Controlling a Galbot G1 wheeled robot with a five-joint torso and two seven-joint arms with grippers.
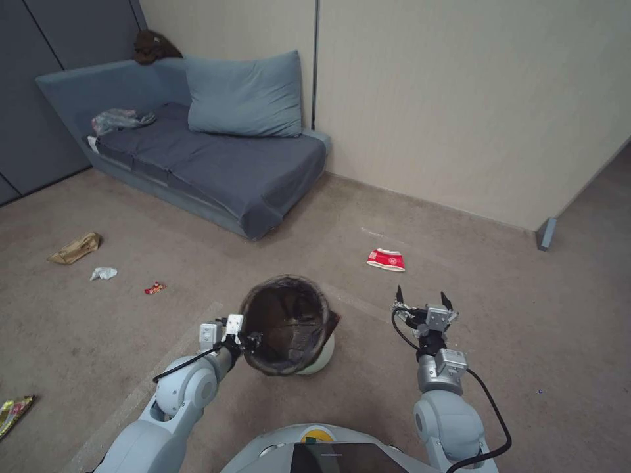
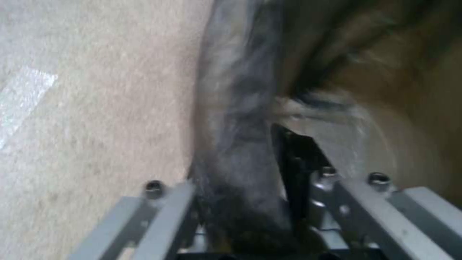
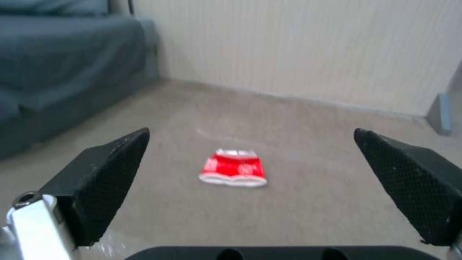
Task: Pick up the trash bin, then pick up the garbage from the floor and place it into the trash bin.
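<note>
The left gripper (image 1: 251, 341) has its jaws closing on the lined trash bin's (image 1: 289, 325) rim, so step 1 is still under way, while the right gripper (image 1: 421, 299), jaws wide, faces a flattened red-and-white paper cup (image 1: 386, 259) lying on the floor (image 1: 513, 309) near the wall, unpicked like the litter beyond

A low blue-grey upholstered sofa (image 1: 197, 164) is set in the far corner of the room, against a plain beige panelled wall (image 1: 460, 98). A large blue-grey fabric cushion (image 1: 244, 95) is propped upright against the sofa's back, at the wall end. A grey translucent plastic bag (image 1: 120, 120) is seen lying crumpled on the seat at the opposite end. A dark brown soft object (image 1: 154, 47) is perched on top of the backrest; what it is cannot be told. The floor is covered by tan short-pile carpet (image 1: 526, 315). A small grey wedge-shaped piece (image 1: 546, 233) is fixed at the wall's foot.
</note>
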